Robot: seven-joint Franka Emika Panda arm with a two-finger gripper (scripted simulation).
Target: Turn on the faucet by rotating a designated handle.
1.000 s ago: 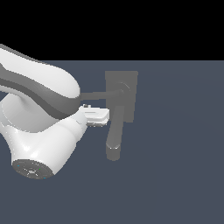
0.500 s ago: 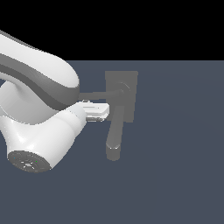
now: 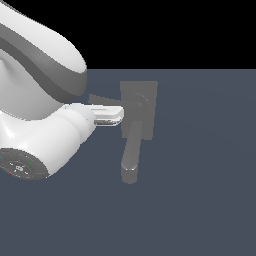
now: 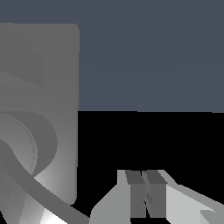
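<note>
While the big white arm (image 3: 40, 125) fills the exterior view's left, the matte grey block faucet (image 3: 139, 107) stands at the centre, its thick rounded spout (image 3: 132, 155) pointing toward the camera. The thin flat grey handle (image 3: 102, 100) reaches toward the arm. The pale gripper (image 4: 143, 192) (fingers pressed together, nothing between them) sits just beside the handle.

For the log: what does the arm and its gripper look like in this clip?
The arm is glossy white with rounded, bulbous links and a dark grey band across the upper link. A round end cap shows tiny coloured marks. The gripper is pale grey-white, with flat fingers and darker grey inner pads. No cables visible.
</note>
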